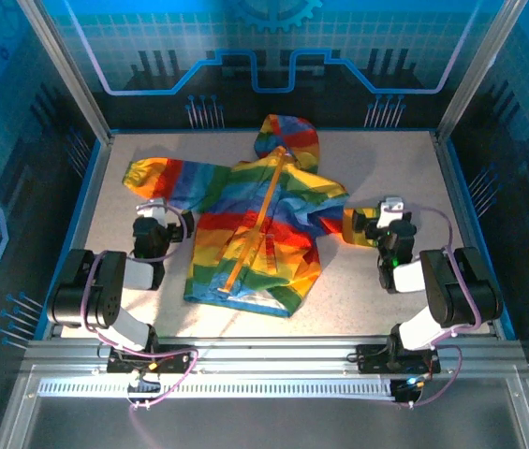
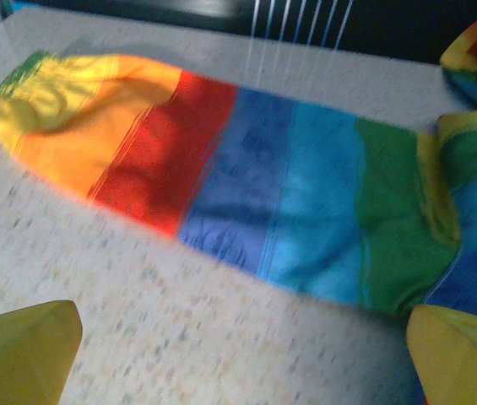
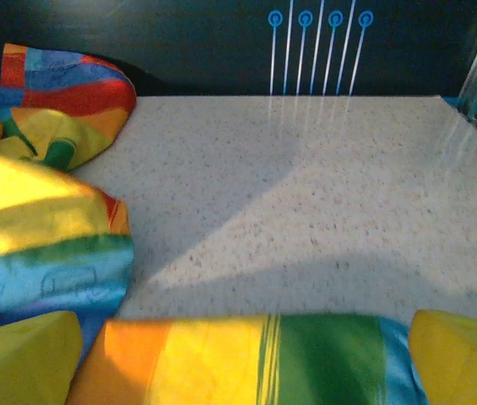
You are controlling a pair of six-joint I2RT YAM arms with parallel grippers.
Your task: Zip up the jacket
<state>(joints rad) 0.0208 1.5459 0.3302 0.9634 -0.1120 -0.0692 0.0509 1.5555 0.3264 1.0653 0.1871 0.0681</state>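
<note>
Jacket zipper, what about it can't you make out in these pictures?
- Top view: slider on the orange zipper is too small to find; how far the jacket is zipped is unclear.
- Left wrist view: blurred; jacket front cut off past the sleeve at the right edge.
- Right wrist view: other sleeve cut by the bottom edge; jacket front by the left edge.

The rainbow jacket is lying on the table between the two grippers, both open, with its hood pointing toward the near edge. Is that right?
Not quite: the top external view shows the hood pointing toward the far edge, not the near one. Otherwise yes: the jacket lies on the table between the left gripper and right gripper, both open.
</note>
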